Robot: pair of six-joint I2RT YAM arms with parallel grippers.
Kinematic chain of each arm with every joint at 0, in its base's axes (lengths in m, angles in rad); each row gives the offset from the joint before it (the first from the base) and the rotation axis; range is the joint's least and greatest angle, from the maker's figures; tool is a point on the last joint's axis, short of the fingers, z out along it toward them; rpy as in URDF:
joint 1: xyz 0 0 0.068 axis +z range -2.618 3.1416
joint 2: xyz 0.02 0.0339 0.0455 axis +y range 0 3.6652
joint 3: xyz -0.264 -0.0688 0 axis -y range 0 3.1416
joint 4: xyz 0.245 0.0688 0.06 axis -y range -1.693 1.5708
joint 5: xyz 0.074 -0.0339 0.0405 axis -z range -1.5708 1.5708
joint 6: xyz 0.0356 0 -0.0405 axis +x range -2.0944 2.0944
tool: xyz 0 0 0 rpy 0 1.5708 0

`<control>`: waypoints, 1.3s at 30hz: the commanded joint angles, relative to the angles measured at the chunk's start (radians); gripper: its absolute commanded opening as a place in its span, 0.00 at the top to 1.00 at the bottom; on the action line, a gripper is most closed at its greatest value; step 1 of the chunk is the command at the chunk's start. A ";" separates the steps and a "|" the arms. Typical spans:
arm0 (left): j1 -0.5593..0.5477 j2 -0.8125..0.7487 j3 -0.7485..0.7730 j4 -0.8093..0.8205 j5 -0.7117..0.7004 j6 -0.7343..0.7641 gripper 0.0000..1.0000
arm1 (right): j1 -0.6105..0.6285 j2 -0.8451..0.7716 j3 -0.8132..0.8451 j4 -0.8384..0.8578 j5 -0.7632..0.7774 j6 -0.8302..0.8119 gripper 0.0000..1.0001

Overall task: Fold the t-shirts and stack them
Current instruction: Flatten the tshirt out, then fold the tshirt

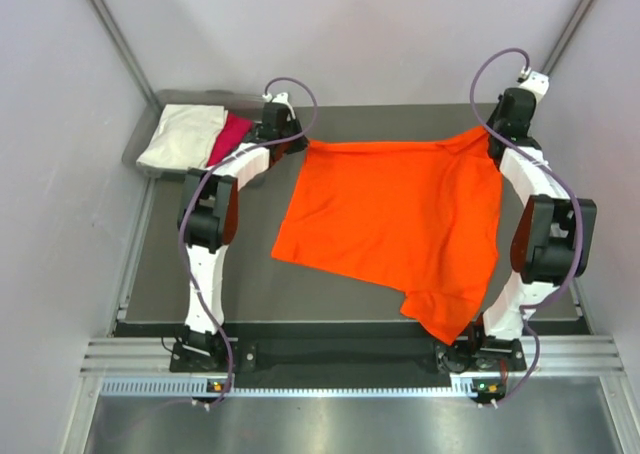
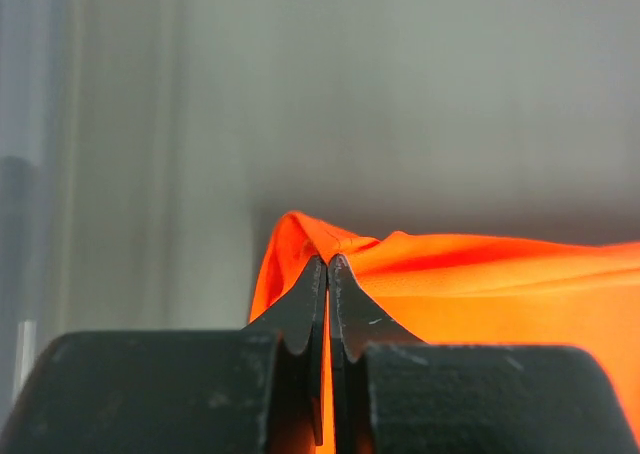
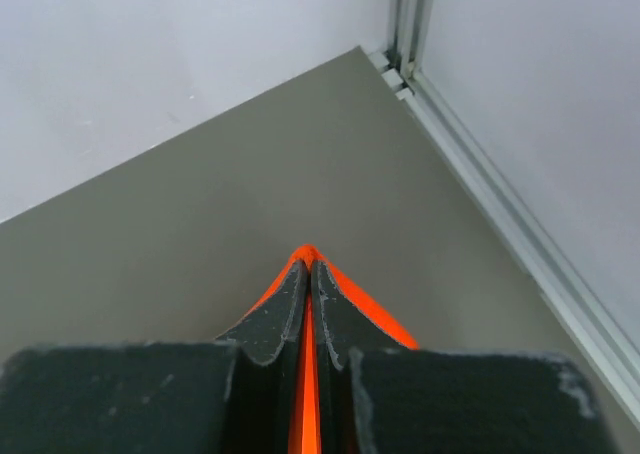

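Observation:
A bright orange t-shirt [image 1: 395,219] hangs stretched between my two grippers over the dark table, its lower edge trailing toward the near right. My left gripper [image 1: 295,142] is shut on its far left corner; the cloth shows pinched between the fingers in the left wrist view [image 2: 327,259]. My right gripper [image 1: 492,134] is shut on the far right corner, orange cloth poking past the tips in the right wrist view [image 3: 307,258]. A cream-white t-shirt [image 1: 180,136] and a magenta-pink one [image 1: 228,137] lie folded in the bin at the far left.
The grey plastic bin [image 1: 138,156] sits at the far left corner of the table. Pale walls close in the back and sides. A metal rail [image 3: 510,224] runs along the table's right edge.

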 commanded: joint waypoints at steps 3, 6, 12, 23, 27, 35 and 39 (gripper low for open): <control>0.004 0.083 0.140 0.084 -0.008 -0.017 1.00 | -0.011 0.024 0.087 0.062 -0.043 0.013 1.00; 0.004 0.080 0.133 0.041 -0.036 0.008 1.00 | -0.014 -0.011 0.060 -0.019 -0.046 0.052 1.00; 0.004 0.025 0.060 -0.046 -0.066 0.025 1.00 | -0.017 -0.106 -0.009 -0.259 -0.022 0.113 1.00; 0.006 -0.098 0.011 -0.433 -0.085 -0.037 1.00 | -0.019 -0.314 -0.158 -0.591 -0.030 0.159 1.00; 0.006 -0.132 -0.034 -0.473 -0.057 -0.031 1.00 | -0.019 -0.313 -0.166 -0.660 -0.005 0.130 1.00; 0.004 -0.094 -0.034 -0.514 0.026 -0.028 1.00 | -0.052 -0.290 -0.210 -0.707 0.024 0.156 1.00; 0.004 -0.049 -0.002 -0.546 0.047 -0.017 1.00 | -0.066 -0.288 -0.244 -0.719 0.039 0.162 1.00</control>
